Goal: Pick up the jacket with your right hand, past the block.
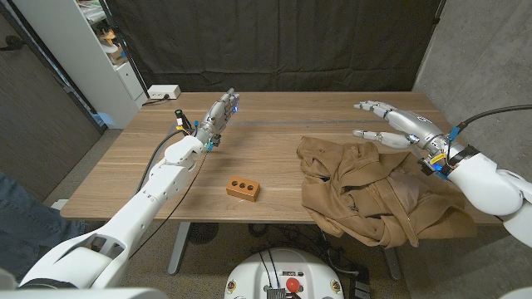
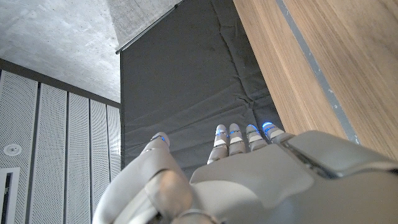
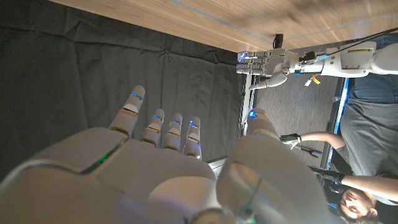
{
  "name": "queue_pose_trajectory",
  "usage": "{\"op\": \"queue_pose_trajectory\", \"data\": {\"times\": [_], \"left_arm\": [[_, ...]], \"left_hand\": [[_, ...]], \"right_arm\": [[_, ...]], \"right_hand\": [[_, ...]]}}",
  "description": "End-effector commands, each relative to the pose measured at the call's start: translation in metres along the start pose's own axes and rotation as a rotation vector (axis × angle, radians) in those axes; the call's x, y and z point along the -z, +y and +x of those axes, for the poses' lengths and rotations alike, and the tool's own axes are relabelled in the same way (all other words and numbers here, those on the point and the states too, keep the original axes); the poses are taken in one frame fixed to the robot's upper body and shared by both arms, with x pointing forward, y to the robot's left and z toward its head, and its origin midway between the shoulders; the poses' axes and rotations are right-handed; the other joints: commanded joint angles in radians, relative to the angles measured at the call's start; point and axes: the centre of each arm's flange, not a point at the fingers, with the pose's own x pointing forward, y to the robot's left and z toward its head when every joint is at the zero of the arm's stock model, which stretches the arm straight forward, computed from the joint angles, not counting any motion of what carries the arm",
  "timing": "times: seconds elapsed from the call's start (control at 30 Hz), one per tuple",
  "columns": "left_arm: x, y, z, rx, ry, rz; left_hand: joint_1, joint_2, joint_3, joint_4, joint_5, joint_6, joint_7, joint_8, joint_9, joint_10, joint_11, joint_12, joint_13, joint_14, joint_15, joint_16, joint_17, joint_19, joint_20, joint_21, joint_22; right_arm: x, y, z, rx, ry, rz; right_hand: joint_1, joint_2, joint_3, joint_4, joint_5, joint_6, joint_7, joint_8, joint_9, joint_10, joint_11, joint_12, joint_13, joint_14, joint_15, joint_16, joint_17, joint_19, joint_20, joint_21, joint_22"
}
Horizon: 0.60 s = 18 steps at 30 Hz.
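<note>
While the right hand (image 1: 391, 124) hovers over the jacket (image 1: 374, 189), fingers apart, the left hand (image 1: 218, 116) holds nothing.

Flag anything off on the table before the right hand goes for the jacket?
Nothing damaged or spilled. The tan jacket lies crumpled, its near edge draped over the table edge, so it could slip when pulled. The block sits flat, apart from it. The right hand hovers open above the jacket; the left hand holds nothing.
</note>
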Motion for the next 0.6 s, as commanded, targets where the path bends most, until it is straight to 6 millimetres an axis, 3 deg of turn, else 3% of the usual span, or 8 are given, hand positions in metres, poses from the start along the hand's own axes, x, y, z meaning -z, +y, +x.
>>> {"op": "queue_pose_trajectory", "data": {"times": [0.03,0.13,0.23,0.6], "left_arm": [[-0.001,0.003,-0.001,-0.003,-0.002,-0.002],[-0.001,0.004,-0.001,-0.004,-0.007,-0.007],[-0.002,0.004,-0.001,-0.002,-0.009,-0.006],[-0.001,0.009,0.0,-0.003,-0.004,-0.006]], "left_hand": [[0.001,0.009,0.005,-0.006,-0.006,0.005,0.001,0.0,0.004,0.004,0.002,0.005,0.002,0.001,0.002,0.002,0.001,-0.01,0.003,0.005,0.005],[0.001,0.009,0.005,-0.007,-0.006,0.005,0.002,0.0,0.004,0.005,0.001,0.005,0.002,0.002,0.002,0.003,0.001,-0.01,0.004,0.005,0.005],[0.002,0.01,0.005,-0.008,-0.006,0.004,0.001,-0.001,0.004,0.006,0.0,0.005,0.002,0.002,0.002,0.002,0.001,-0.011,0.005,0.005,0.005],[0.002,0.011,0.005,-0.009,-0.007,0.006,-0.001,-0.001,0.004,0.006,0.0,0.006,0.002,0.002,0.002,0.002,0.001,-0.011,0.007,0.005,0.005]], "right_arm": [[-0.007,-0.003,-0.003,-0.075,0.027,-0.07],[-0.009,-0.003,-0.002,-0.096,0.031,-0.082],[-0.011,-0.003,0.0,-0.119,0.035,-0.096],[-0.02,-0.004,0.003,-0.187,0.044,-0.144]], "right_hand": [[0.02,-0.002,0.003,-0.014,0.009,-0.014,-0.002,-0.002,0.002,-0.017,0.008,-0.004,-0.001,-0.013,0.007,-0.003,-0.001,-0.006,0.004,0.0,0.003],[0.026,-0.006,0.004,-0.02,0.01,-0.016,-0.018,-0.001,0.002,-0.027,0.012,-0.004,-0.001,-0.02,0.009,-0.004,-0.002,-0.006,0.004,0.0,0.003],[0.04,-0.01,0.006,-0.03,0.012,-0.035,-0.023,-0.005,0.002,-0.053,0.032,-0.007,-0.001,-0.032,0.017,-0.004,-0.004,-0.008,0.004,0.0,0.003],[0.068,-0.024,0.009,-0.048,0.018,-0.082,-0.018,-0.011,0.002,-0.097,0.056,-0.007,-0.002,-0.06,0.035,-0.006,-0.006,-0.011,0.004,0.0,0.003]]}}
